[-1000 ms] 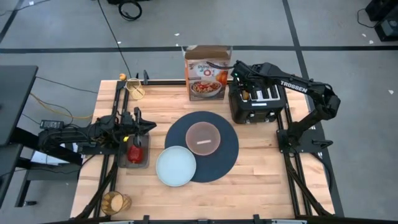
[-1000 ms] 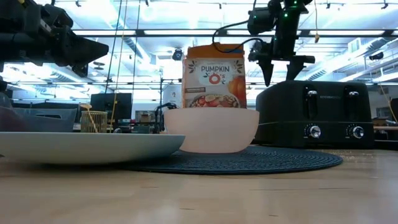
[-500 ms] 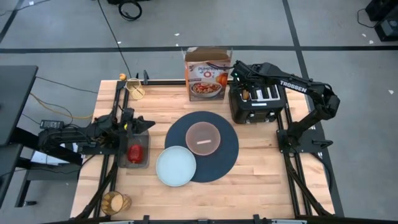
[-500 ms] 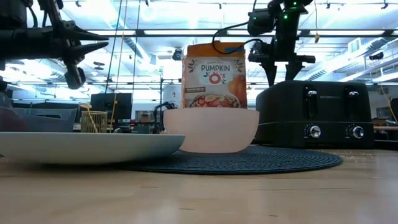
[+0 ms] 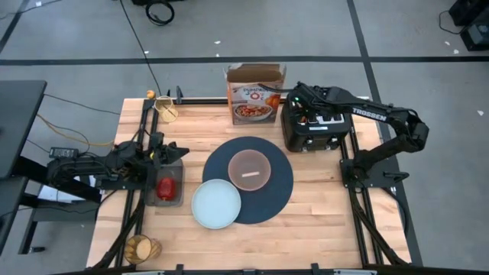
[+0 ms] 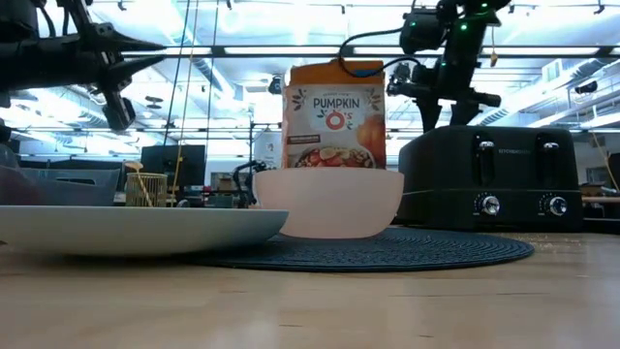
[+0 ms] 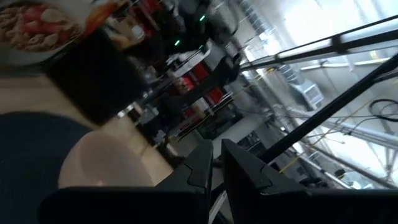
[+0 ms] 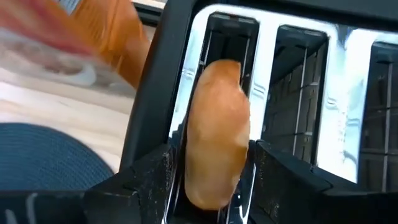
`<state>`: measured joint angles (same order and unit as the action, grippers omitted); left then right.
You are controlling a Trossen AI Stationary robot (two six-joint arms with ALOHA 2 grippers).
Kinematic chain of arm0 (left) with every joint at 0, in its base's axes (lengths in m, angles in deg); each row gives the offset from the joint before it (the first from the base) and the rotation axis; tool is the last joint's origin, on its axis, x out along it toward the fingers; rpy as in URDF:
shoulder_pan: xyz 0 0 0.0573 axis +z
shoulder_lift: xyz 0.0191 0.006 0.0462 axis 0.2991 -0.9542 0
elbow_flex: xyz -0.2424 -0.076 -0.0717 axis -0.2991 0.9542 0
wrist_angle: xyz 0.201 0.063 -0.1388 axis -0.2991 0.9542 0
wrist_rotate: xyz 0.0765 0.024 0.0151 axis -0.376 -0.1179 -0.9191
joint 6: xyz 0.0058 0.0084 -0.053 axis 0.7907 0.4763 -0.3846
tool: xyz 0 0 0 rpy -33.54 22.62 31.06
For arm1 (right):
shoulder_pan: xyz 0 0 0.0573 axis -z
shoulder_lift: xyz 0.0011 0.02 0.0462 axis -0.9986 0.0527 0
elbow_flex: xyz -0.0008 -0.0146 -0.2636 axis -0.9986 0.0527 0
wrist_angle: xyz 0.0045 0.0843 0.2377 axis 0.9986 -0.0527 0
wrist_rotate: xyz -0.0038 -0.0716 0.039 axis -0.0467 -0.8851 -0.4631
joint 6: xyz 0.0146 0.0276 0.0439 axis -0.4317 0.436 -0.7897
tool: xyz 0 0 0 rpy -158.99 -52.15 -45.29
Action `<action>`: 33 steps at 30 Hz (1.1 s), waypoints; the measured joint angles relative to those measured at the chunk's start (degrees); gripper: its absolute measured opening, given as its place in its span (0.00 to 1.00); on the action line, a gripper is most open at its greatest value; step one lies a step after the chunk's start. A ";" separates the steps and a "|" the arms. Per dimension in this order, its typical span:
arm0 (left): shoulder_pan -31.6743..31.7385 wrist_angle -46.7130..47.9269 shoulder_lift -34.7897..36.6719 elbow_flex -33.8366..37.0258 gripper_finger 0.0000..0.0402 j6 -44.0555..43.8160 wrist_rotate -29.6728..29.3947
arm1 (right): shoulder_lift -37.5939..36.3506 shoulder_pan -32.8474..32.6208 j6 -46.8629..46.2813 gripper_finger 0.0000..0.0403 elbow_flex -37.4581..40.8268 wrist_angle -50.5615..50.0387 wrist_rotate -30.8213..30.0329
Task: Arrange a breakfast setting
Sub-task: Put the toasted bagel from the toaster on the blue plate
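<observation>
A bagel-like bread (image 8: 214, 137) stands on edge in the left slot of the black toaster (image 5: 317, 131). My right gripper (image 8: 214, 180) is low over the toaster, open, one finger on either side of the bread; I cannot tell whether they touch it. The pinkish bowl (image 5: 249, 169) sits on the round dark-blue placemat (image 5: 271, 197). The empty pale-blue plate (image 5: 216, 204) overlaps the mat's near left edge. The red bell pepper (image 5: 164, 187) lies in a grey tray. My left gripper (image 5: 174, 153) hovers shut beyond the pepper. The amber glass (image 5: 141, 248) stands near left.
The orange-and-white cereal box (image 5: 254, 95) stands at the far edge, just left of the toaster. A small holder (image 5: 165, 110) stands at the far left corner. Bare wood lies along the near edge and to the right of the mat.
My right gripper still stands low over the toaster's left slot, astride the bread. My left gripper has risen, tipping up to nearly level; the pepper stays in its tray.
</observation>
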<state>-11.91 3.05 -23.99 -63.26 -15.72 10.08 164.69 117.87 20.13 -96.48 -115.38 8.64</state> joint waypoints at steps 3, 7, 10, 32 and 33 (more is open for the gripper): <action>-0.47 -3.05 -0.02 0.00 0.10 2.53 -0.09 | -2.20 0.00 0.65 0.55 3.05 2.31 0.10; -2.81 -8.75 -0.02 -0.01 0.10 6.57 -0.74 | -4.08 -0.54 3.76 0.53 6.45 9.65 -0.55; -5.34 -10.76 -0.02 0.00 0.10 8.50 -0.92 | -4.89 -1.08 5.08 0.51 8.33 12.83 -1.50; -17.11 -10.85 -11.87 -11.04 0.09 27.34 -8.01 | -8.26 -1.27 12.16 0.22 10.82 17.31 -4.91; -17.11 -11.00 -12.75 -11.30 0.10 27.31 -9.12 | -9.23 -1.27 12.27 0.22 10.44 16.94 -4.99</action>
<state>-29.02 -7.95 -36.74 -74.57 11.59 0.96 155.46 116.60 32.40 -86.04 -98.44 3.65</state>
